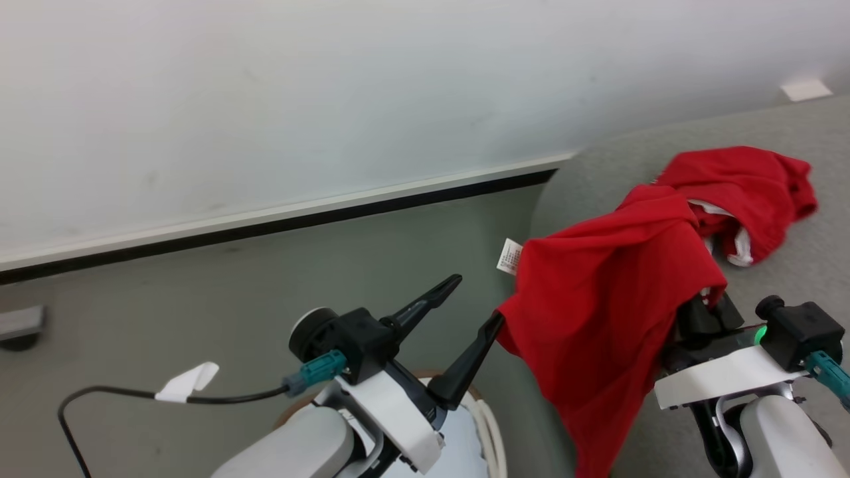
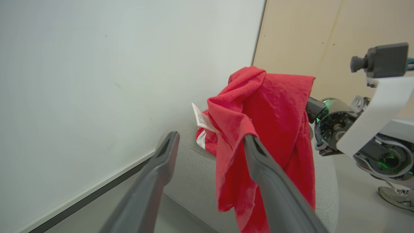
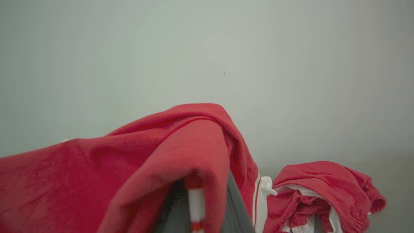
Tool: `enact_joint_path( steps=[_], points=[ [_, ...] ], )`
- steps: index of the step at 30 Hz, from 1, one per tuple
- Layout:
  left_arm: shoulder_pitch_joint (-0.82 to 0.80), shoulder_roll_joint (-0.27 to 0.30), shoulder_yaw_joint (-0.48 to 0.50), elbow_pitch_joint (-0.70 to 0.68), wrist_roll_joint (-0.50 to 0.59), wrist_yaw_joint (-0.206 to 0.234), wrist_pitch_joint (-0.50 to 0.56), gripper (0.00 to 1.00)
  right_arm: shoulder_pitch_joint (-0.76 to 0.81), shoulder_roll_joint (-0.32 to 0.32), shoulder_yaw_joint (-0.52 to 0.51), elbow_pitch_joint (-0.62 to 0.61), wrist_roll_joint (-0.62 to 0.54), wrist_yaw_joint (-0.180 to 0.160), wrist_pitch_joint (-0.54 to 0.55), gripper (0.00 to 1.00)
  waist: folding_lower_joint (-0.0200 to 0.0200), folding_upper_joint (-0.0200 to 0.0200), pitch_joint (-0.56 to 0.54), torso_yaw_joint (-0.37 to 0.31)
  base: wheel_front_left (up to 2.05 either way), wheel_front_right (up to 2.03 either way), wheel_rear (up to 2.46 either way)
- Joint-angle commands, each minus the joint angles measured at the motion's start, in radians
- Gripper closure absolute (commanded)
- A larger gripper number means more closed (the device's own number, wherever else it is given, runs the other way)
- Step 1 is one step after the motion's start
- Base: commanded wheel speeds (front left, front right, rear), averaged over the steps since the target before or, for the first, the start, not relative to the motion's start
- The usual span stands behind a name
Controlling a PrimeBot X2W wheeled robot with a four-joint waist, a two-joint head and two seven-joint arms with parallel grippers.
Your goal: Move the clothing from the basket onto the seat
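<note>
Room on your left, blocked on your right.
Your left gripper [image 1: 475,300] stands spread, its right finger against the soft red fabric garment [image 1: 597,312] that drapes over your right arm [image 1: 730,375] and hangs past the rounded edge of the light-grey upholstered sofa [image 1: 827,259]. Left of it, grey-green floor [image 1: 199,292] runs free to the white wall [image 1: 332,99]. A crumpled red-and-white garment [image 1: 744,192] takes the seat behind.

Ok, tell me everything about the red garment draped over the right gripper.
The garment is soft red fabric with white stripes and a white tag. It hangs crumpled, pinched in the shut right gripper above the seat edge, its lower end dangling. The open left gripper has one finger against its fold.
</note>
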Motion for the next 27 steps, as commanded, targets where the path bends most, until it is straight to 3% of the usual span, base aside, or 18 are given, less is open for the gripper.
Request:
enact_joint_path(
  steps=[1,13,27],
  points=[
    [0.008,0.007,0.003,-0.002,0.007,-0.002,-0.001,0.00,0.012,-0.009,-0.012,-0.012,-0.009,-0.002,-0.002,1.00,-0.0001,-0.0001,0.017,-0.064,0.00,0.00,0.00],
    [0.019,0.020,-0.017,0.023,0.038,-0.010,-0.002,0.00,0.068,0.009,-0.106,-0.090,-0.014,-0.002,-0.002,1.00,-0.0001,-0.0001,0.044,-0.234,0.00,0.00,0.00],
    [-0.001,0.031,-0.029,0.028,0.043,-0.015,0.002,0.00,0.104,0.026,-0.147,-0.127,-0.026,-0.002,-0.002,1.00,-0.0001,-0.0001,0.072,-0.261,0.00,0.00,0.00]
  ],
)
